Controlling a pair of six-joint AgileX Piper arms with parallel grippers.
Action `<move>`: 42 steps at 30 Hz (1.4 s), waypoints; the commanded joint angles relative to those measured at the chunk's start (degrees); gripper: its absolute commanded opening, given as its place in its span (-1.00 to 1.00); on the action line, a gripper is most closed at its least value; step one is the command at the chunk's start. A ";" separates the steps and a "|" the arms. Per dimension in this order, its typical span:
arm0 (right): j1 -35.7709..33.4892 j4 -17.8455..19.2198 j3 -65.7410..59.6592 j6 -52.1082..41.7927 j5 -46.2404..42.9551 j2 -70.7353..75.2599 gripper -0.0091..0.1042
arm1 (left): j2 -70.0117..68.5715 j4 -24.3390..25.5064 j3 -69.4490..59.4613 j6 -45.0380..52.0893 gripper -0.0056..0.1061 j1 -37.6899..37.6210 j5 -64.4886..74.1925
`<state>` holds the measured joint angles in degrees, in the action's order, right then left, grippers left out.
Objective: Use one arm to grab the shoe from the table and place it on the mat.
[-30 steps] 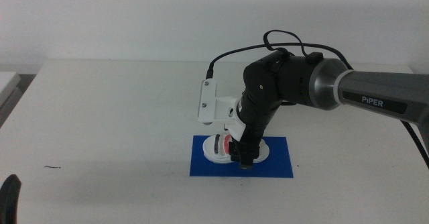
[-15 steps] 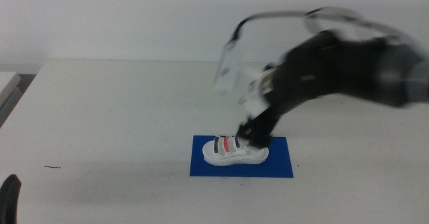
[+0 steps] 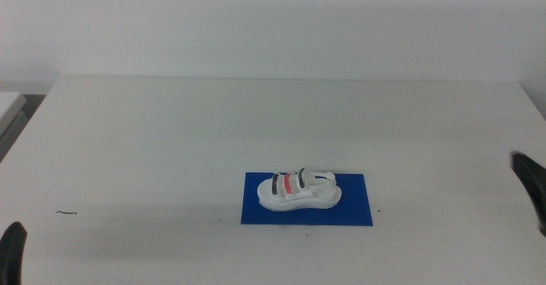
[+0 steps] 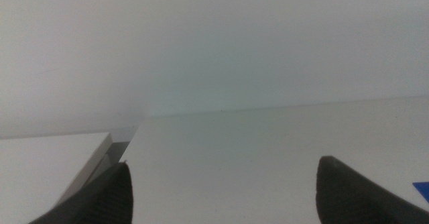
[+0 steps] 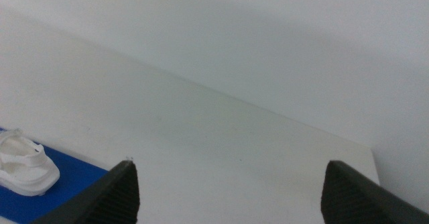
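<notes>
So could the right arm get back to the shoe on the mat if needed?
Probably yes. The right gripper is moving, part open, at the table's edge, and nothing stands between it and the shoe, which lies in the open on the mat.

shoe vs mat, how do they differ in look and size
The shoe is white with dark and red straps; the mat is solid blue. The shoe is raised and rounded, while the mat is a thin flat rectangle. The shoe is smaller, and the mat runs past it on every side. Both lie on the table, the shoe on the mat, with the left gripper open and right gripper part open, both clear of them.
</notes>
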<state>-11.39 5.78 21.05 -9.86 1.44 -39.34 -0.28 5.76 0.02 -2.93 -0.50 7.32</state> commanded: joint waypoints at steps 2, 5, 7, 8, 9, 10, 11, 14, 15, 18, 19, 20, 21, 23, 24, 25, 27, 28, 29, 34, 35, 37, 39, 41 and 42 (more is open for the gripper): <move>2.00 -2.98 -7.26 -0.16 -2.71 9.32 0.58 | 0.28 -0.23 -0.02 -0.17 0.78 -0.02 -0.67; 2.22 -3.79 -11.00 1.19 -2.71 15.99 0.58 | 0.28 -0.23 -0.02 -0.17 0.78 -0.02 -0.67; 2.22 -3.79 -13.23 1.25 -2.71 20.18 0.58 | 0.28 -0.23 -0.02 -0.17 0.78 -0.02 -0.67; 2.22 -3.79 -14.13 1.25 -2.71 22.15 0.58 | 0.28 -0.23 -0.02 -0.17 0.78 -0.02 -0.67; 2.22 -3.69 -15.14 1.25 -2.56 24.18 0.58 | 0.28 -0.23 -0.02 -0.17 0.78 -0.02 -0.67; 2.22 -3.69 -16.12 1.25 -2.43 26.16 0.58 | 0.28 -0.23 -0.02 -0.17 0.78 -0.02 -0.67; 2.22 -3.69 -17.08 1.25 -2.43 28.14 0.58 | 0.28 -0.23 -0.02 -0.17 0.78 -0.02 -0.67; 2.22 -3.69 -19.32 1.25 -2.12 32.60 0.58 | 0.28 -0.23 -0.02 -0.17 0.78 -0.02 -0.67; 2.22 -3.69 -20.04 1.25 -2.00 33.94 0.58 | 0.28 -0.23 -0.02 -0.17 0.78 -0.02 -0.67; 2.22 -3.69 -21.05 1.25 -1.06 37.43 0.58 | 0.28 -0.23 -0.02 -0.17 0.78 -0.02 -0.67; 2.22 -3.69 -21.05 1.25 -1.06 38.48 0.58 | 0.28 -0.23 -0.02 -0.17 0.78 -0.02 -0.67; 2.22 -3.58 -21.05 1.25 1.28 39.34 0.58 | 0.28 -0.23 -0.02 -0.17 0.78 -0.02 -0.67; 2.22 -3.57 -21.05 1.25 2.34 39.34 0.58 | 0.28 -0.23 -0.02 -0.17 0.78 -0.02 -0.67; 2.22 -3.57 -21.05 1.25 3.15 39.34 0.58 | 0.28 -0.23 -0.02 -0.17 0.78 -0.02 -0.67; 2.22 -3.57 -21.05 1.25 3.15 39.34 0.58 | 0.28 -0.23 -0.02 -0.17 0.78 -0.02 -0.67; 2.22 -3.68 -21.05 1.25 3.59 39.34 0.58 | 0.28 -0.23 -0.02 -0.17 0.78 -0.02 -0.67; 2.22 -3.68 -21.05 1.25 3.95 39.34 0.58 | 0.28 -0.23 -0.02 -0.17 0.78 -0.02 -0.67; 2.22 -3.68 -21.05 1.25 4.23 39.34 0.58 | 0.28 -0.23 -0.02 -0.17 0.78 -0.02 -0.67; 2.22 -3.68 -21.05 1.25 4.85 39.34 0.58 | 0.28 -0.23 -0.02 -0.17 0.78 -0.02 -0.67; 2.22 -3.68 -21.05 1.25 6.89 39.34 0.58 | 0.28 -0.23 -0.02 -0.17 0.78 -0.02 -0.67; 2.22 -3.68 -21.05 1.25 6.75 39.34 0.58 | 0.28 -0.23 -0.02 -0.17 0.78 -0.02 -0.67; 2.22 -3.68 -21.05 1.25 6.75 39.34 0.58 | 0.28 -0.23 -0.02 -0.17 0.78 -0.02 -0.67; 2.22 -3.68 -21.05 1.25 6.75 39.34 0.58 | 0.28 -0.23 -0.02 -0.17 0.78 -0.02 -0.67; 2.22 -4.57 -21.05 1.25 6.75 39.34 0.58 | 0.28 -0.23 -0.02 -0.17 0.78 -0.02 -0.67; 2.22 -4.73 -21.05 1.25 6.75 39.34 0.58 | 0.28 -0.23 -0.02 -0.17 0.78 -0.02 -0.67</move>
<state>-9.64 1.35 0.19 -8.49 8.31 -0.26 -0.28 5.76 0.02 -2.93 -0.50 7.32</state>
